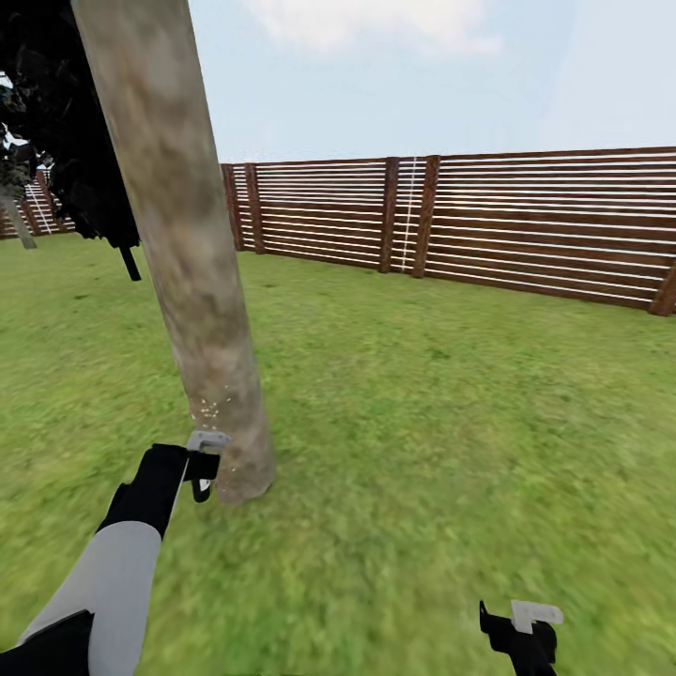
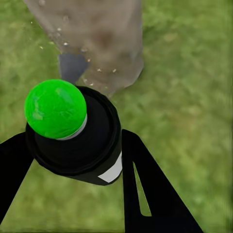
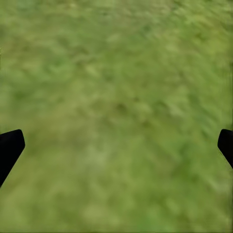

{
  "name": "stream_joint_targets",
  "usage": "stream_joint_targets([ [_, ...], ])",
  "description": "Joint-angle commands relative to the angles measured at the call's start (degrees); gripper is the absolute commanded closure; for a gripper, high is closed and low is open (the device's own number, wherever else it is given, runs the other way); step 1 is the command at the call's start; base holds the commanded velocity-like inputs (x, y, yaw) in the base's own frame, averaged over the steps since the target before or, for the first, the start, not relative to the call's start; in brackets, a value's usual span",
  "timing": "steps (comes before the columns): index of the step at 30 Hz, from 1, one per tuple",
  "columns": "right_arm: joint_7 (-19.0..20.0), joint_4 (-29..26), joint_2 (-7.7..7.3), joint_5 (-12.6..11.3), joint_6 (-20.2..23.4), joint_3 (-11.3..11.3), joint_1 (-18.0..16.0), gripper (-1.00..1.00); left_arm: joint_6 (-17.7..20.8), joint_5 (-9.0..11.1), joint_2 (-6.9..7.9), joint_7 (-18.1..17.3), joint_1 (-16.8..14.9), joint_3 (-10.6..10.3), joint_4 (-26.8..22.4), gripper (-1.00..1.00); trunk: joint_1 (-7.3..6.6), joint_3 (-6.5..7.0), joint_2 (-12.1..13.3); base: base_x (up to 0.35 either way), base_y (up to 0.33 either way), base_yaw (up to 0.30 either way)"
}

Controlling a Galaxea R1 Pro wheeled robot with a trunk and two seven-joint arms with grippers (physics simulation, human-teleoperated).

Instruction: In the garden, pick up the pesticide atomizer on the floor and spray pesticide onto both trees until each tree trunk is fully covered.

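Left claw (image 2: 73, 160) grips pesticide atomizer (image 2: 73, 133) — green-tipped — beside tree trunk (image 1: 178, 235).

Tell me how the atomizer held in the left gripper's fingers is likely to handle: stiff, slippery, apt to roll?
The atomizer looks like a rigid, smooth black cylinder, so it probably won't deform but might slip in the left gripper. Its round body and green ball-like tip suggest it would roll if dropped on the grass. Small against the fingers, it is likely light.
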Motion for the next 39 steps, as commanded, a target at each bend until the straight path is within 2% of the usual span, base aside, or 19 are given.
stream_joint_targets([
  [1,-0.25,-0.04,-0.01,-0.28,-0.04,0.49,0.00,-1.00,0.10,-0.59,0.09,-0.45,0.16,0.30,0.22,1.00,-0.01,-0.05,-0.03,0.027,-0.274,0.265],
  [5,-0.24,-0.04,0.00,-0.28,-0.04,0.51,0.00,-1.00,-0.16,-0.20,0.02,3.93,3.43,0.20,0.97,1.00,-0.01,-0.05,-0.03,0.083,-0.274,0.275],
  [7,-0.23,-0.04,0.04,-0.28,-0.04,0.52,0.00,-1.00,-0.27,0.17,0.00,4.50,3.91,0.29,0.96,1.00,-0.01,-0.05,-0.03,0.109,-0.274,0.235],
  [9,-0.25,-0.04,0.06,-0.28,-0.04,0.51,0.00,-1.00,-0.46,2.38,-0.03,4.65,4.07,0.32,1.25,1.00,-0.01,-0.05,-0.03,0.129,-0.273,0.075],
  [11,-0.25,-0.04,-0.01,-0.28,-0.04,0.49,0.00,-1.00,-0.81,5.99,0.13,4.80,4.11,0.32,4.21,1.00,-0.01,-0.05,-0.03,0.150,-0.269,0.014],
  [12,-0.20,-0.04,-0.01,-0.28,-0.04,0.49,0.00,-1.00,-1.05,6.64,0.50,4.83,4.22,0.68,6.86,1.00,-0.01,-0.05,-0.03,0.158,-0.265,0.002],
  [13,-0.19,-0.04,-0.04,-0.28,-0.04,0.49,0.00,-1.00,-1.10,6.72,0.69,4.85,4.33,0.83,7.52,1.00,-0.01,-0.05,-0.03,0.159,-0.264,0.001],
  [16,-0.17,-0.04,-0.09,-0.28,-0.04,0.49,0.00,-1.00,-5.44,7.01,2.45,6.46,5.60,1.24,8.72,1.00,-0.01,-0.05,-0.03,0.165,-0.259,0.000],
  [19,-0.17,-0.09,-0.05,-0.28,-0.04,0.49,0.00,-1.00,-6.25,7.97,2.63,8.63,5.73,1.30,8.85,1.00,-0.01,-0.05,-0.03,0.170,-0.253,0.000],
  [20,-0.17,-0.08,-0.03,-0.28,-0.04,0.49,0.00,-1.00,-6.38,9.11,2.67,9.12,5.96,1.87,8.90,1.00,-0.01,-0.05,-0.03,0.174,-0.249,0.013],
  [21,-0.17,-0.08,-0.02,-0.28,-0.04,0.49,0.00,-1.00,-6.65,10.47,2.67,10.28,6.85,4.17,8.89,1.00,-0.01,-0.05,-0.03,0.178,-0.245,0.148],
  [22,-0.20,-0.09,-0.01,-0.28,-0.04,0.49,0.00,-1.00,-6.88,10.86,2.51,11.01,7.76,5.76,8.92,1.00,-0.01,-0.05,-0.03,0.183,-0.241,0.256],
  [24,-0.17,-0.06,-0.01,-0.28,-0.04,0.49,0.00,-1.00,-6.95,11.20,2.51,11.13,9.05,6.18,8.98,1.00,-0.01,-0.05,-0.03,0.221,-0.210,0.272],
  [28,-0.19,-0.09,-0.01,-0.28,-0.04,0.49,0.00,-1.00,-9.74,11.34,2.46,11.23,9.72,6.30,9.32,1.00,-0.01,-0.05,-0.03,0.266,-0.176,0.262],
  [35,-0.17,-0.07,-0.01,-0.28,-0.04,0.49,0.00,-1.00,-10.07,11.30,2.55,11.25,9.80,6.31,9.25,1.00,-0.01,-0.05,-0.03,0.264,-0.176,0.046],
  [39,-0.23,-0.05,-0.01,-0.28,-0.04,0.49,0.00,-1.00,-10.06,11.28,2.54,11.30,9.83,6.30,9.24,1.00,-0.01,-0.05,-0.03,0.055,-0.262,0.255],
])
